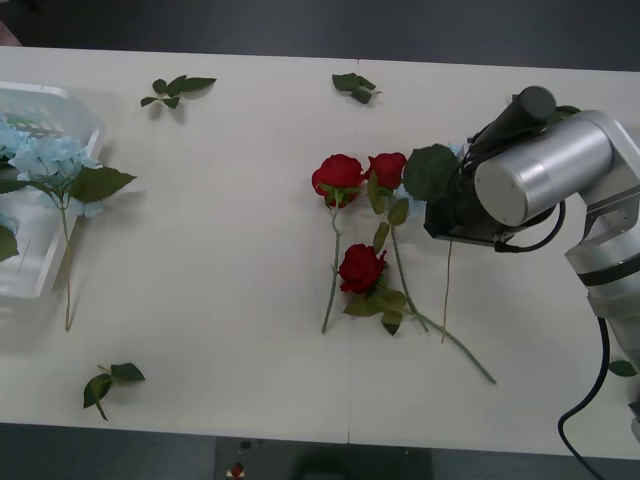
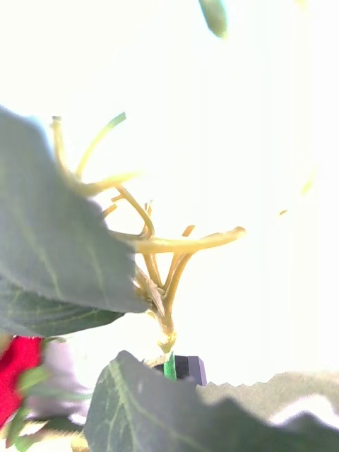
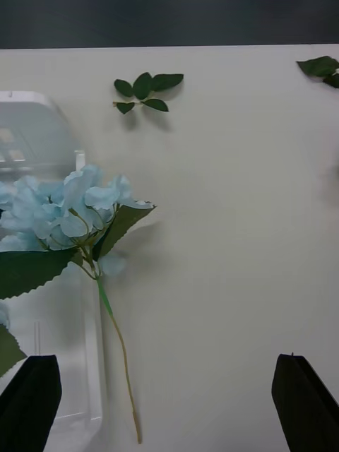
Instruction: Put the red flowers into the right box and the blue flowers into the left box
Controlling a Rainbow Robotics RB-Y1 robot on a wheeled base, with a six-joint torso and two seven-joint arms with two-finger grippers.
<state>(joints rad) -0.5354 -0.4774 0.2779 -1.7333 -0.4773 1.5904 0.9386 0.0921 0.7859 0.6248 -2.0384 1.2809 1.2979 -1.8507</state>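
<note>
Three red flowers (image 1: 361, 267) are seen lying mid-table. A blue flower (image 1: 52, 160) is draped over the left box (image 1: 70, 110) rim. Right gripper (image 1: 452, 205) is positioned beside the roses; finger state cannot be told. Left gripper (image 3: 169, 395) fingers are held apart.

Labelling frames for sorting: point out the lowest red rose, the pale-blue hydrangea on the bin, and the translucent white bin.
Lowest red rose (image 1: 361, 267), front view, bloom.
Pale-blue hydrangea (image 1: 48, 157), front view, head.
Translucent white bin (image 1: 60, 100), front view, rim.
</note>
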